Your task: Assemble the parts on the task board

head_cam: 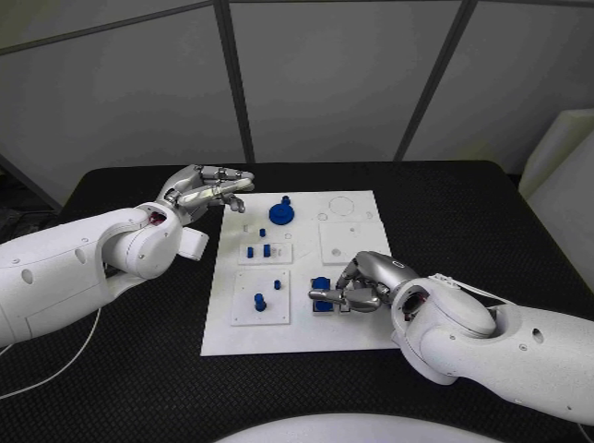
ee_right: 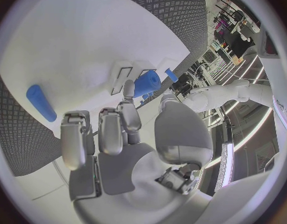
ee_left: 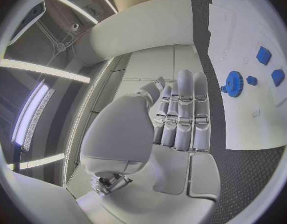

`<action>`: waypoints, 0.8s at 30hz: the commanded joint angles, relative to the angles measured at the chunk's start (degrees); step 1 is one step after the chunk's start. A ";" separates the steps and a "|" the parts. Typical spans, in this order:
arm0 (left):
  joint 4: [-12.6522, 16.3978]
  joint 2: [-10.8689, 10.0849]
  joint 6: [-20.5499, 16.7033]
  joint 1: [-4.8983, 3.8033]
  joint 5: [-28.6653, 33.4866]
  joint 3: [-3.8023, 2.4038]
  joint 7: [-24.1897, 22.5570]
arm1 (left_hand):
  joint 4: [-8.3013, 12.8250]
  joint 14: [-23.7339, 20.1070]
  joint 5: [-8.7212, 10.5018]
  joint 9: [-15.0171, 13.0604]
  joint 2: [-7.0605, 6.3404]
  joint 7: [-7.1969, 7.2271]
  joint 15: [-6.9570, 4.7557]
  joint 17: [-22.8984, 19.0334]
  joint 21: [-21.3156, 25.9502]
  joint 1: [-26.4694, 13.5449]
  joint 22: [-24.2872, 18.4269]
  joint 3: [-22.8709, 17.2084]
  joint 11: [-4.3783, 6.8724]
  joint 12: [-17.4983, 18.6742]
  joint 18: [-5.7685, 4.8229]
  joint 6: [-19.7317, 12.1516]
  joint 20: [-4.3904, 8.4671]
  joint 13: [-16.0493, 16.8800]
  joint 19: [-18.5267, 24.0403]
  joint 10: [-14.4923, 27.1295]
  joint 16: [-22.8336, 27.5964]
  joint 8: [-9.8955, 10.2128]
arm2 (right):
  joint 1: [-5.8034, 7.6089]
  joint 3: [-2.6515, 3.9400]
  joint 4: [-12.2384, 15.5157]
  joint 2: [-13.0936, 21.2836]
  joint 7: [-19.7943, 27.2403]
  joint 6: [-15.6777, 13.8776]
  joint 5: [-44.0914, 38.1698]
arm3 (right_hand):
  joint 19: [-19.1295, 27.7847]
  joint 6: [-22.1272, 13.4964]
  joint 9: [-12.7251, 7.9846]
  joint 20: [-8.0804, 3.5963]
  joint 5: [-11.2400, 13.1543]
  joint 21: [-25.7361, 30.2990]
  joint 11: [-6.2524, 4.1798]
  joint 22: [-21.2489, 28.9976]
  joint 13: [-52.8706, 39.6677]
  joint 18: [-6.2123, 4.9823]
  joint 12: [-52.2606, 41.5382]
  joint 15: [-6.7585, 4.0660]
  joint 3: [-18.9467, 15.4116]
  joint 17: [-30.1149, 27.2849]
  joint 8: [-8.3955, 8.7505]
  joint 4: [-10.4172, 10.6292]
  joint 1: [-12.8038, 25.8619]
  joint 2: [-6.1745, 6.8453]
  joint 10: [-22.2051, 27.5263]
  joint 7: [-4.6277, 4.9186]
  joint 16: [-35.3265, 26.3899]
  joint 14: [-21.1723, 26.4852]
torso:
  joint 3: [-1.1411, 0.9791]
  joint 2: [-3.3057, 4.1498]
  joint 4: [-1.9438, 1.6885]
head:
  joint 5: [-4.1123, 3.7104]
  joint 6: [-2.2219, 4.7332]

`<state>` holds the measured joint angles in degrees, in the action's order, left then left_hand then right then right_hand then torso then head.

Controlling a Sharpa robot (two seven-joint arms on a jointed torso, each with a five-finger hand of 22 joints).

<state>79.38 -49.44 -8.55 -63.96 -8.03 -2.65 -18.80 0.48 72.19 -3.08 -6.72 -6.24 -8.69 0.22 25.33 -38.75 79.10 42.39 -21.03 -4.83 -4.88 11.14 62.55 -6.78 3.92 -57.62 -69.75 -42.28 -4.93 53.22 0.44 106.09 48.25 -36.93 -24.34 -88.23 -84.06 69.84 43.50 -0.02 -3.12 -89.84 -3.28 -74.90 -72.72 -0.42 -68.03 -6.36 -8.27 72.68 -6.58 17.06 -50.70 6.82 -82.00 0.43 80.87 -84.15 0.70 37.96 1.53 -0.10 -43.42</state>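
Now I want my right hand (head_cam: pixel 363 284) to seat its blue cylinder (ee_right: pixel 146 83) squarely in the slot at the near right of the task board (head_cam: pixel 357 337), lowering it straight without tilting. That hand pinches the cylinder between thumb and fingers. My left hand (head_cam: pixel 207 191) hovers empty, fingers loosely extended, beside the board's far left corner.

The task board (head_cam: pixel 357 328) is a white rectangular plate lying flat in the middle of the black table, its long sides running from the near edge to the far edge. A blue gear (head_cam: pixel 282 215) with a knob stands near the board's far edge, small blue pegs (head_cam: pixel 258 250) stand toward its left side, and another blue peg (head_cam: pixel 260 301) stands near its near left corner. A blue cylindrical part (head_cam: pixel 324 294) sits by the board's near right area, held in the right hand (head_cam: pixel 366 281).
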 commanded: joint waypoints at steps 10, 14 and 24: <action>0.18 -0.23 0.63 -0.08 0.18 -0.04 0.01 | 0.08 0.05 0.29 -0.09 0.26 0.03 0.29 -0.09 0.28 -0.26 -0.10 0.31 -0.18 0.27 -0.75 -0.01 0.11 0.06 -0.47 0.26 0.25 0.21 | 0.06 -0.02 1.56 1.79 4.76 -0.09 0.36 | -5.94 0.85 1.04 -0.17 0.02 -0.16 0.00 -15.10 -0.41 0.42 0.02 -0.33 3.24 0.40 1.03 -3.59 -16.68 -2.49 -0.21 0.10 -0.28 -2.63 | -0.05 0.01 0.06 | 0.13 -0.14; 0.15 -0.14 0.65 -0.08 0.18 -0.04 0.00 | 0.09 0.05 0.29 -0.09 0.26 0.04 0.29 -0.09 0.29 -0.26 -0.11 0.32 -0.17 0.28 -0.75 -0.01 0.11 0.06 -0.47 0.27 0.25 0.21 | 0.06 -0.01 0.88 1.34 4.50 -0.56 0.16 | -5.94 1.07 1.20 -0.19 0.08 -0.16 -0.04 -15.10 -0.65 0.42 -0.24 -0.36 3.08 0.71 1.10 -3.81 -17.80 -3.03 -0.36 0.05 -0.11 -2.70 | 0.00 -0.01 0.00 | -0.12 -0.15; 0.17 -0.15 0.61 -0.08 0.18 -0.04 0.00 | 0.09 0.05 0.29 -0.09 0.26 0.04 0.29 -0.09 0.29 -0.26 -0.11 0.32 -0.17 0.28 -0.75 -0.01 0.11 0.06 -0.47 0.27 0.25 0.21 | 0.06 0.00 -0.11 0.72 4.46 -2.91 -0.44 | -5.94 1.37 1.53 -0.29 0.06 -0.16 -0.16 -15.10 -0.92 0.42 -0.47 -0.47 2.77 0.85 1.34 -4.68 -20.33 -4.40 -0.56 -0.06 -0.05 -2.73 | 0.01 -0.03 0.03 | -0.11 -0.11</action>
<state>79.41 -49.57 -8.48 -63.96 -8.03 -2.64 -18.63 0.48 72.20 -3.08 -6.72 -6.24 -8.69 0.22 25.34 -38.75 79.10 42.33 -21.03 -4.83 -4.88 11.14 62.55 -6.78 3.92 -57.62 -69.75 -42.28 -4.93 53.22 0.45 105.76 48.72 -33.57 -24.97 -88.21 -84.06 70.79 44.98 -0.01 -3.12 -89.84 -3.49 -74.90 -73.77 -0.43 -68.40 -6.56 -5.50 73.56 -5.48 12.70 -70.74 2.54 -82.20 0.20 80.66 -83.94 0.71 37.96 1.47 -0.34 -43.51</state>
